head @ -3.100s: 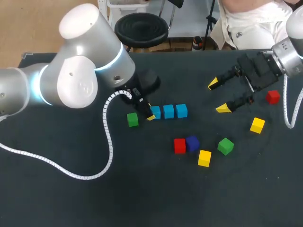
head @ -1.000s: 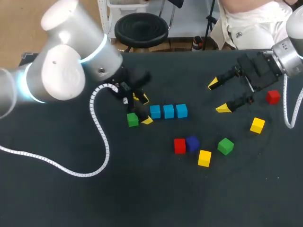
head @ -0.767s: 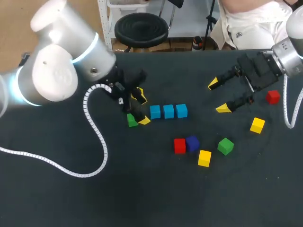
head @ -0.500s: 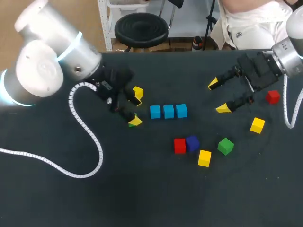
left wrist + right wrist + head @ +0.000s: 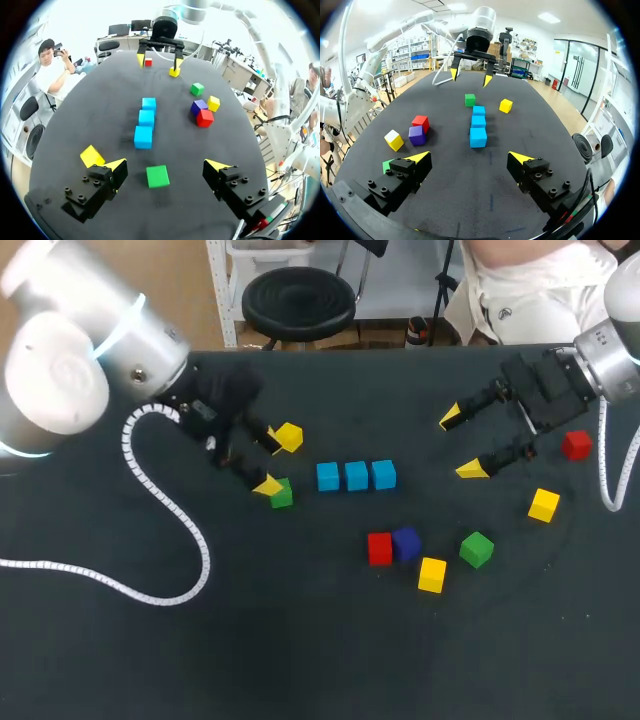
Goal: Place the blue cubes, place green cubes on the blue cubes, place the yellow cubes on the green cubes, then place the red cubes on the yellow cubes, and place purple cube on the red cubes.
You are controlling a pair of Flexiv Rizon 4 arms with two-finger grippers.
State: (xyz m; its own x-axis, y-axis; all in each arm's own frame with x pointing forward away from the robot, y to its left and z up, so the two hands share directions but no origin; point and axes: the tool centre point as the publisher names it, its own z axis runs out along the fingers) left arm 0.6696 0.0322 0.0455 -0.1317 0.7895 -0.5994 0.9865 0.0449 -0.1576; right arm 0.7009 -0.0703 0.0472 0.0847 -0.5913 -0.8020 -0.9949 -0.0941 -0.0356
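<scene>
Three blue cubes (image 5: 356, 476) lie in a row mid-table, also in the left wrist view (image 5: 146, 119) and the right wrist view (image 5: 478, 121). My left gripper (image 5: 270, 460) hangs open just left of the row. A green cube (image 5: 158, 176) sits on the table below its fingers, untouched, and a yellow cube (image 5: 91, 156) lies outside one finger. Another green cube (image 5: 477, 549), a red cube (image 5: 379, 548), the purple cube (image 5: 406, 543) and a yellow cube (image 5: 431, 574) cluster nearer the front. My right gripper (image 5: 459, 444) stands open at the back right, holding nothing.
A red cube (image 5: 575, 445) and a yellow cube (image 5: 544, 505) lie at the far right, beside my right arm. The left arm's white cable (image 5: 150, 490) loops over the table's left side. The table (image 5: 300, 660) is dark cloth.
My left arm has drawn back to the left, away from the blue row, uncovering the yellow cube behind it. The green cube now lies below its fingers. The right arm has stayed still.
</scene>
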